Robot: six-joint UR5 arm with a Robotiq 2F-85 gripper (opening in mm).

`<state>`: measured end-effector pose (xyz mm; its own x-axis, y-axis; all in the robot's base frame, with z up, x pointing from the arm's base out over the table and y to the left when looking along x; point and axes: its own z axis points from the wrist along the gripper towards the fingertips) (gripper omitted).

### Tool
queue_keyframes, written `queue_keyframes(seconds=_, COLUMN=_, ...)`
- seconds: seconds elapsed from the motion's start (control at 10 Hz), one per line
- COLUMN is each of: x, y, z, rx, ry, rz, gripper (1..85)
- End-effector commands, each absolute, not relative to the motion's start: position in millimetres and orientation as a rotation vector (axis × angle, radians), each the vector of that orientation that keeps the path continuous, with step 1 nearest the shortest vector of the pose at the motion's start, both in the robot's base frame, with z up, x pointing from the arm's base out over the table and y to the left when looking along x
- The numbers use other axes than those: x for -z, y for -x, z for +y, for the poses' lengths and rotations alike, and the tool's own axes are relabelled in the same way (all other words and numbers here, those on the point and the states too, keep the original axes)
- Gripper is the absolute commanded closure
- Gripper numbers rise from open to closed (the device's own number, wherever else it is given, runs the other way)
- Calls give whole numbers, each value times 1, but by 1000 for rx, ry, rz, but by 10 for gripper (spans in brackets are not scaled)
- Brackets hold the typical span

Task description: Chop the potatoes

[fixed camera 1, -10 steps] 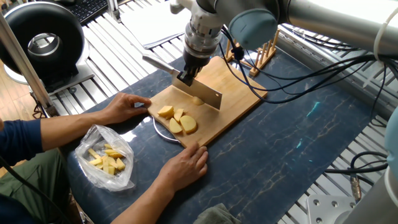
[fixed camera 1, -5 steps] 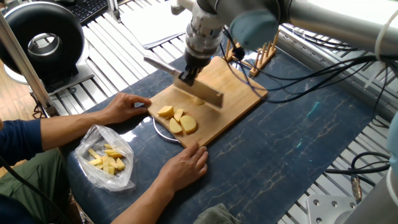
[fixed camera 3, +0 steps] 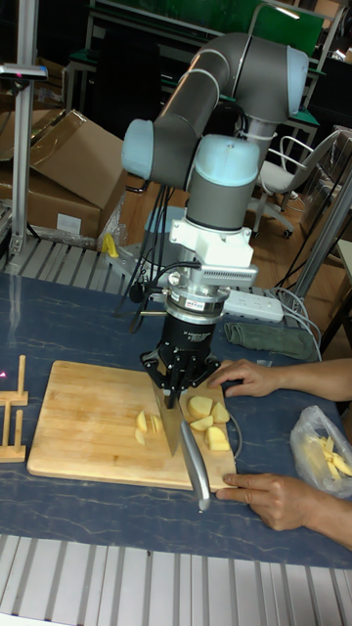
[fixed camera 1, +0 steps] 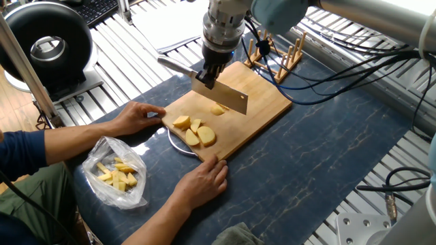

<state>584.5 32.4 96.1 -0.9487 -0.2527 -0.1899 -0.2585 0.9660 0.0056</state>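
We see a wooden cutting board [fixed camera 1: 255, 102] that lies on a dark blue table [fixed camera 1: 327, 156] with a marbled pattern, and the gripper [fixed camera 1: 208, 75] hangs over the board with its two fingers closed on the knife [fixed camera 1: 221, 95]. The knife is a wide, flat metal blade with a long handle; in the fixed view the blade is lifted above the board and does not touch the wood. The potatoes [fixed camera 1: 194, 131] are pale yellow and smooth, and they lie on the board near its corner beside the person: we count about four rounded chunks together in one group. One more small piece [fixed camera 1: 218, 109] lies apart, just under the blade; in the tall fixed view it looks like a few thin slices [fixed camera 3: 147, 424], and we cannot tell the number exactly. Two hands hold the board: one hand [fixed camera 1: 136, 116] touches its far corner, and the other hand [fixed camera 1: 201, 180] rests at the near edge, close to the potato group. A clear plastic bag [fixed camera 1: 117, 171] with small yellow sticks inside lies on the table beside the person, apart from the board. Behind the board stands a small wooden rack [fixed camera 1: 276, 54] with upright pegs. Black cables [fixed camera 1: 340, 75] hang from the arm above the table. A round black device [fixed camera 1: 44, 41] stands at the far corner.
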Motion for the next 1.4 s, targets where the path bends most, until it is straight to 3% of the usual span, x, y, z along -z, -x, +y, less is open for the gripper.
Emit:
queue_keyframes(seconds=0.0, x=-86, y=-591, z=34, rx=-42, ry=369, rz=2905, gripper=847)
queue_keyframes(seconds=1.3, x=-79, y=-591, z=35, rx=-41, ry=359, rz=2896, gripper=847)
